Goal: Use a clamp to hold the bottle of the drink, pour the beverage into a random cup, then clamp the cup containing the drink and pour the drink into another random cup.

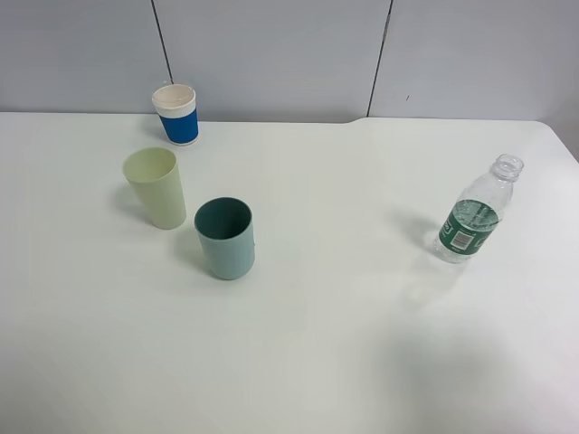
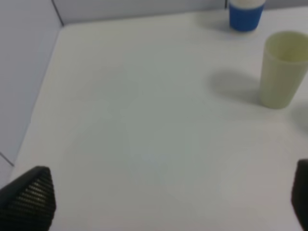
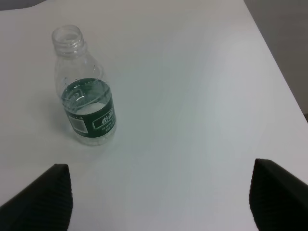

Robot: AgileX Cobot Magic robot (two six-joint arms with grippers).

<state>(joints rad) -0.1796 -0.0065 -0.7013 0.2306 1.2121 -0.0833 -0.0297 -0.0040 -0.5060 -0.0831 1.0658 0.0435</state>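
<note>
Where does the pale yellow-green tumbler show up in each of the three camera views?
Exterior high: tumbler stands left of centre, between the paper cup and the teal cup.
Left wrist: tumbler at the right edge.
Right wrist: not in it.
Shared landmark: the paper cup, just beyond the tumbler.

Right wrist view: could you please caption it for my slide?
Open right gripper faces an uncapped clear plastic bottle, green-labelled and partly filled, upright on the white table.
</note>
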